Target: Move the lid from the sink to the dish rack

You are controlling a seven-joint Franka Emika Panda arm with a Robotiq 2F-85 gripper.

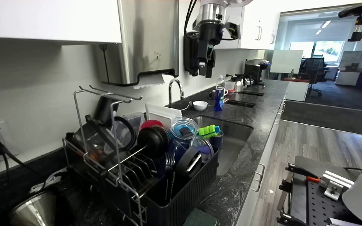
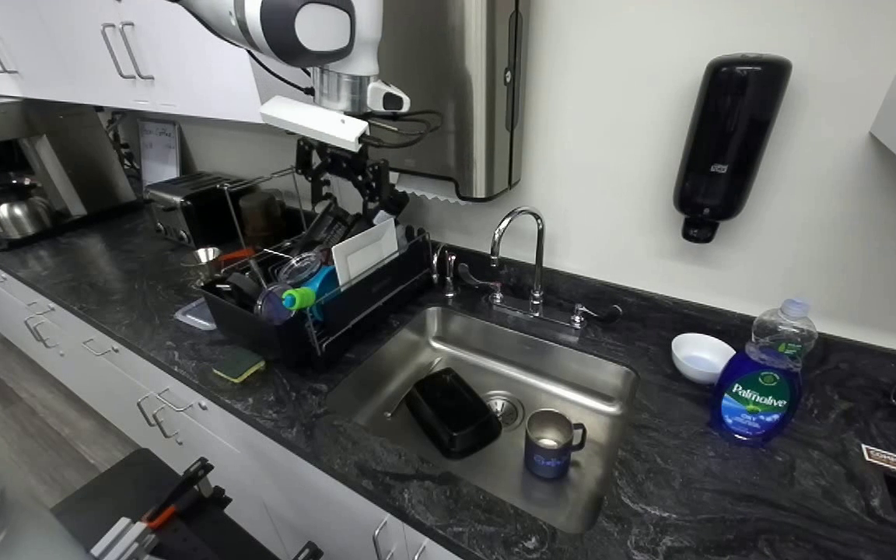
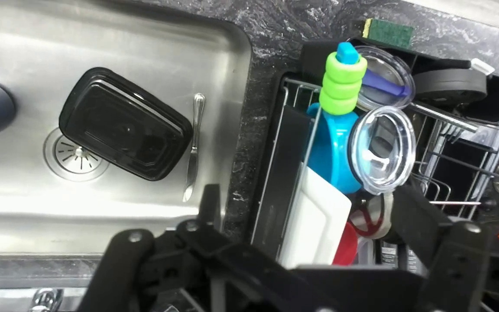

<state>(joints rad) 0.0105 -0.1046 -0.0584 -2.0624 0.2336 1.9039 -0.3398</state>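
Two round transparent lids sit in the dish rack. The nearer one to my fingers shows in the wrist view against a blue item; it also shows in an exterior view. The second transparent lid has a purple handle by it. In the metal sink lies a black rectangular piece, which also shows in an exterior view; whether it is a lid or an upturned container I cannot tell. My gripper is open and empty above the rack's back part, also in both exterior views.
A mug and a knife are in the sink. A white dish stands in the rack below my fingers. The faucet, the towel dispenser, a soap bottle and a white bowl are nearby.
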